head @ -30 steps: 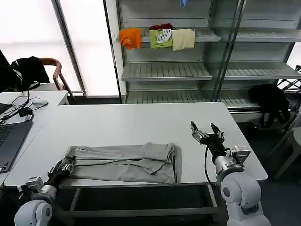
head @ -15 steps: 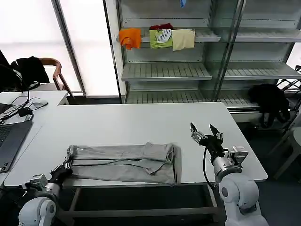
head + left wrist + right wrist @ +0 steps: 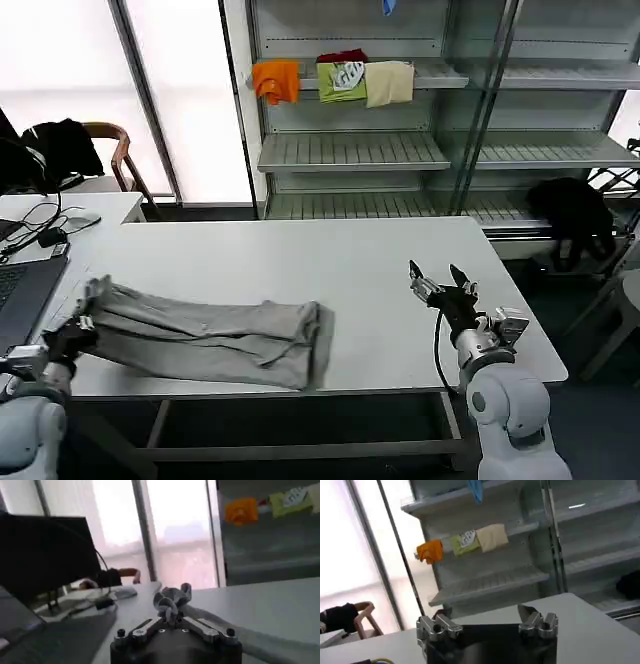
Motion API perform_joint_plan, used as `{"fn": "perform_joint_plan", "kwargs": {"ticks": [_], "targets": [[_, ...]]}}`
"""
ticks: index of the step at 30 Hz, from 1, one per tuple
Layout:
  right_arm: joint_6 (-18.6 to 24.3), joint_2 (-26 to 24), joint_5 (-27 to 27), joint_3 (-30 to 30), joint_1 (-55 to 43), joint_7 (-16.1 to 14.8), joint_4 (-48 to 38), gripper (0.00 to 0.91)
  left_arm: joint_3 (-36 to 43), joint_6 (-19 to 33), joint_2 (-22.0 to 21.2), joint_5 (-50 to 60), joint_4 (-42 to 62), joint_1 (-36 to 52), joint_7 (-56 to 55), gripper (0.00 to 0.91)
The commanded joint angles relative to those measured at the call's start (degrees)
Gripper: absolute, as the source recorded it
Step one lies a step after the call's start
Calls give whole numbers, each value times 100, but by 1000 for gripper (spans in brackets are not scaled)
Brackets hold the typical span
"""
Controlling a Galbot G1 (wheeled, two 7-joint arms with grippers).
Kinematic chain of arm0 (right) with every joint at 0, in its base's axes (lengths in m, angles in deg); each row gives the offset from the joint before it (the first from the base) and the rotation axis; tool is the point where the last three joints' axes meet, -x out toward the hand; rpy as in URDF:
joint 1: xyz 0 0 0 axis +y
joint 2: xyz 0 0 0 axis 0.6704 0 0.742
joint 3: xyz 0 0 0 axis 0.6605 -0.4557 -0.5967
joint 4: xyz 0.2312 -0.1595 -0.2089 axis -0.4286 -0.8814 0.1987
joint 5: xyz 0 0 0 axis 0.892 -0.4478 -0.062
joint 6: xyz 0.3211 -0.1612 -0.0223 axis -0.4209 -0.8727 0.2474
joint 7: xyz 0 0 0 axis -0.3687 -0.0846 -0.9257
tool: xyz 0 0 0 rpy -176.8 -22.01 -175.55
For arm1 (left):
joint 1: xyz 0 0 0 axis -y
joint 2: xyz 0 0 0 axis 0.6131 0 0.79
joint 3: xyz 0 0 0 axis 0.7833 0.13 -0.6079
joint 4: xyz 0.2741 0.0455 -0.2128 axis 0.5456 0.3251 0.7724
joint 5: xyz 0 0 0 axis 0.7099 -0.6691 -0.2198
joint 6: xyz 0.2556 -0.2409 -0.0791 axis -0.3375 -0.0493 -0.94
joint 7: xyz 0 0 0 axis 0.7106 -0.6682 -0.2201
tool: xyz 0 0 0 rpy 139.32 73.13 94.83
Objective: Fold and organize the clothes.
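Observation:
One of the clothes, a light grey shirt folded into a long band, lies across the front left of the white table. Its left end rises off the table into my left gripper, which is shut on it at the table's left front corner. The left wrist view shows that bunched grey cloth pinched in the left gripper. My right gripper hovers open over the table's right front, well clear of the shirt. In its own wrist view the right gripper holds nothing.
A laptop and cables lie on the desk at the left. Orange, green and pale yellow folded garments sit on the rear shelf. A black garment hangs at the right.
My left gripper has pulled to the left and lifted the shirt's end; the whole shirt has slid left along the table. The right arm has stayed put.

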Motion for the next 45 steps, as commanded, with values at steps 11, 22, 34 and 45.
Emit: {"fn": "perform_joint_plan", "kwargs": {"ticks": [11, 22, 34, 45], "targets": [[40, 90, -44, 5, 135, -26, -210, 907, -79, 148, 235, 1553, -1193, -15, 532, 10], [26, 110, 44, 116, 282, -7, -146, 907, 2200, 522, -1079, 2691, -2552, -1141, 266, 20], [88, 128, -44, 136, 375, -12, -87, 907, 2662, -1, -1343, 2137, -1716, -938, -60, 20], [107, 81, -60, 163, 404, -37, -117, 907, 2854, -41, -1643, 2092, -1121, -668, -514, 20]]}}
